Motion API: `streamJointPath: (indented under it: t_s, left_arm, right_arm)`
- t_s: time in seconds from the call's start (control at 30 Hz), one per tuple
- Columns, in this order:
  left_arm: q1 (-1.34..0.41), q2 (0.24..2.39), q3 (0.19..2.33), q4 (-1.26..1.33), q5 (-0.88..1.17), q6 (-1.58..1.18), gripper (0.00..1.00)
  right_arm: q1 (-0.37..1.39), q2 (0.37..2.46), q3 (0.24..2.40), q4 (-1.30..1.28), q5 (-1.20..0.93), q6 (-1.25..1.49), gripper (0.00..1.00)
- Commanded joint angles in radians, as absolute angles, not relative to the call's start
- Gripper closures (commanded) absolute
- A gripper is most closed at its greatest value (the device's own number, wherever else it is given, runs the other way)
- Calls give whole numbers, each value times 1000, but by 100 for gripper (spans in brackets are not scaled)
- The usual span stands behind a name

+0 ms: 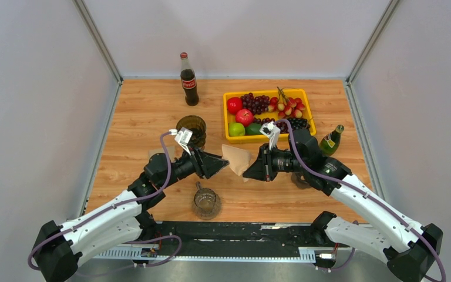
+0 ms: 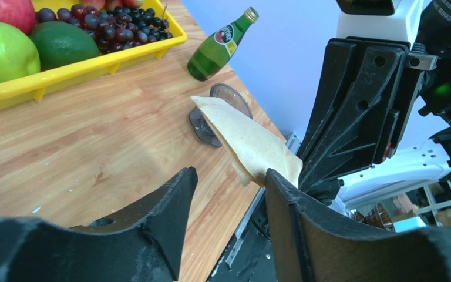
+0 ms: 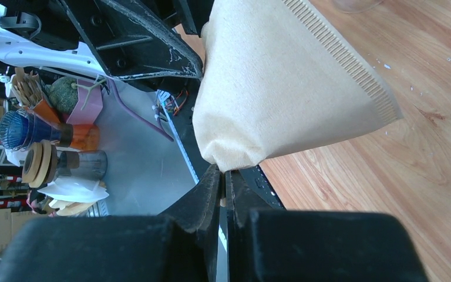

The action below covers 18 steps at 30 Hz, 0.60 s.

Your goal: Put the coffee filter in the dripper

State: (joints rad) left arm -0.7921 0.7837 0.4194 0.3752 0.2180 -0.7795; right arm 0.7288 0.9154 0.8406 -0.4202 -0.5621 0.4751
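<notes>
My right gripper (image 1: 245, 174) is shut on the folded corner of a tan paper coffee filter (image 1: 238, 158) and holds it above the table between the two arms. In the right wrist view the filter (image 3: 282, 88) fans out past the shut gripper (image 3: 223, 170). My left gripper (image 1: 226, 164) faces it, open and empty. In the left wrist view the filter's (image 2: 246, 138) lower edge sits just behind the right fingertip of that gripper (image 2: 230, 173). A clear cone-shaped dripper (image 2: 217, 111) sits upright on the table behind the filter. The right arm mostly hides it in the top view.
A clear handled glass (image 1: 205, 202) stands near the front edge. An amber glass (image 1: 191, 129) is behind the left gripper. A yellow fruit tray (image 1: 268, 93), a cola bottle (image 1: 188, 81) and a standing green bottle (image 1: 331, 140) are farther back.
</notes>
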Motion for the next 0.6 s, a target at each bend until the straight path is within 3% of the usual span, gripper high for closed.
streamJointPath:
  t_s: [0.0,0.13,0.2,0.23,0.3,0.47,0.57]
  left_arm:
    - [-796,785,446,466,261,-785,46]
    - [-796,798,439,524,311,-796,60]
    - [-796,811,440,538,334,-799,74]
    - [-796,814,440,548,340,-800,87]
    - [-796,825,441,552,347,-802,98]
    - [-796,826,444,527,327,-797,100]
    - [-796,824,454,473,297,-795,100]
  right_arm:
    - [727,911,865,-374,-565,459,92]
    - [727,922,865,-371,-567,456,92]
    - [727,927,868,-366,-565,456,92]
    - [727,929,869,-362,-565,454,92]
    - [727,934,871,-358,-562,451,91]
    - [727,937,878,-357,-490,450,82]
    - [727,935,875,-357,-421,438,63]
